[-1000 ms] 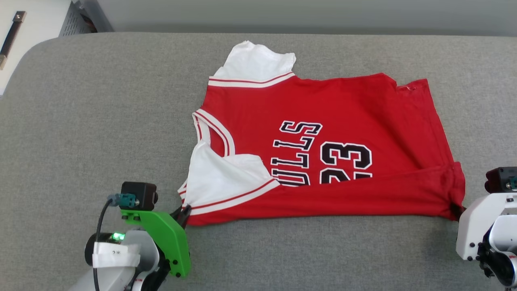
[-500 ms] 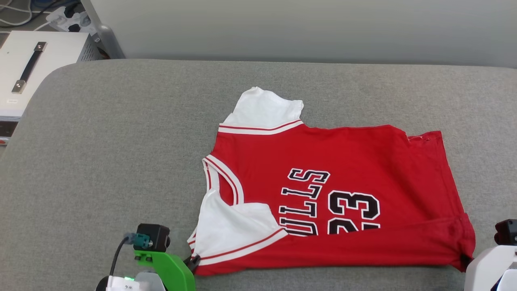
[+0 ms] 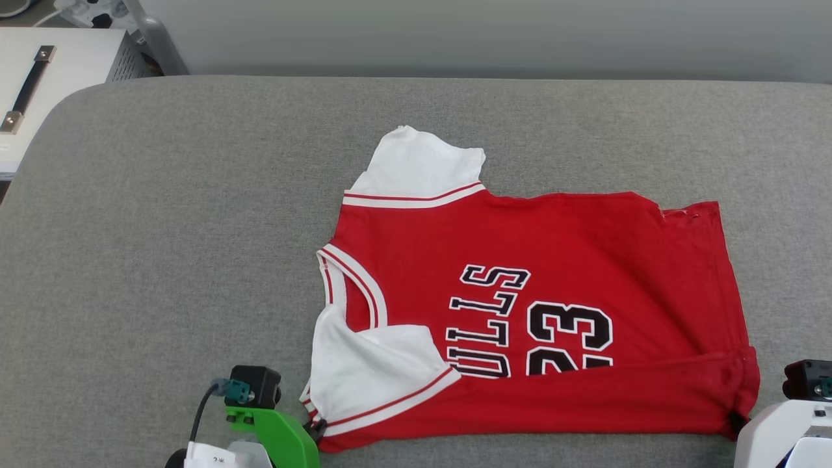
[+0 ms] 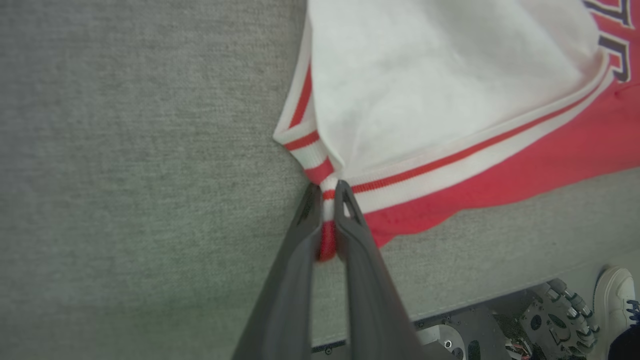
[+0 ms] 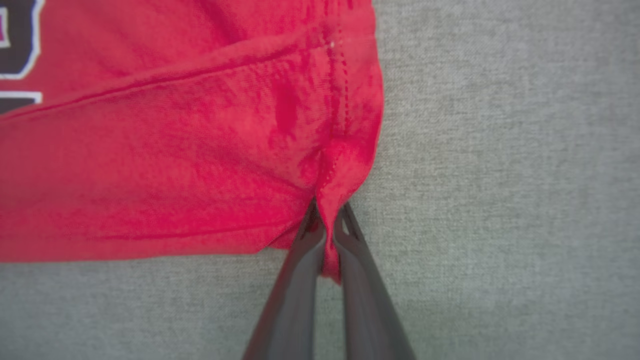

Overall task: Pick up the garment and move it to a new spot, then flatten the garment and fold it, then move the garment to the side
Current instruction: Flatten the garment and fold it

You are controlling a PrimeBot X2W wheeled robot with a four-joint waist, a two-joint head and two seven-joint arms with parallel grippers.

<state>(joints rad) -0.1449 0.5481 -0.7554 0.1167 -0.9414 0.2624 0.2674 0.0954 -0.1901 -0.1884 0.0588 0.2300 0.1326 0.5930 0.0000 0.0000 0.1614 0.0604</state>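
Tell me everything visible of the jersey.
The jersey is red fabric with white short sleeves, red-white striped trim and black white-outlined lettering and 23. It lies sideways on the grey cushion, its near edge folded over the print. The left tool pinches a sleeve corner, the right tool a hem corner.

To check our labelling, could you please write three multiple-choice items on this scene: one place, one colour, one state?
1. Where does the left gripper hold the garment? A) striped sleeve trim B) neckline C) number 23
2. What colour are the sleeves? A) black B) white C) grey
3. The right gripper is: A) wide open B) shut on nothing C) shut on the garment's red corner
Answers: 1 A, the trim is pinched in its jaws; 2 B, both sleeves show white; 3 C, red cloth bunches between its jaws.
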